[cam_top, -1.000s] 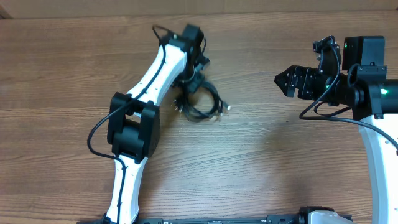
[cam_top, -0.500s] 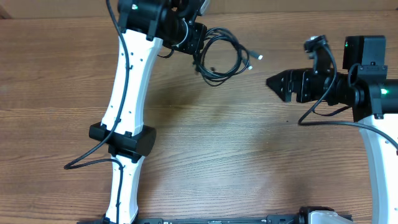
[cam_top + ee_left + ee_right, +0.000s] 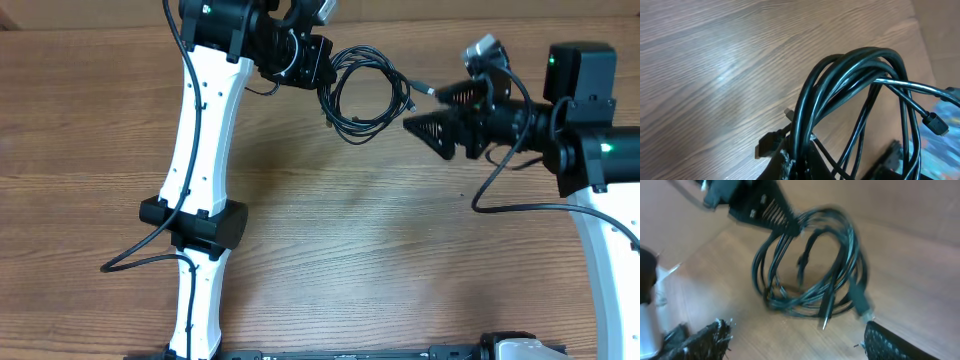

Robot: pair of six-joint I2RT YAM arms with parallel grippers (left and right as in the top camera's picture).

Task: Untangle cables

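Note:
The cables (image 3: 365,95) are a coiled bundle of thin black cords hanging from my left gripper (image 3: 322,68), which is shut on the bundle near the far edge of the table. In the left wrist view the cords (image 3: 850,75) loop up out of the shut gripper (image 3: 799,167). My right gripper (image 3: 437,110) stands open just right of the bundle, with a silver plug end (image 3: 427,89) close to its upper finger. In the right wrist view the coil (image 3: 810,265) hangs ahead of the open gripper (image 3: 797,340), and one plug (image 3: 865,312) almost touches the right finger (image 3: 892,342).
The wooden table's far edge (image 3: 100,25) runs along the top, close behind the bundle. The left arm's elbow (image 3: 195,225) hangs over the table's left middle. The right arm's own thick black cable (image 3: 500,190) loops below its wrist.
The left arm has carried the cable bundle from the middle of the table up and toward the far edge. The right gripper has moved left toward the bundle and turned, staying open.

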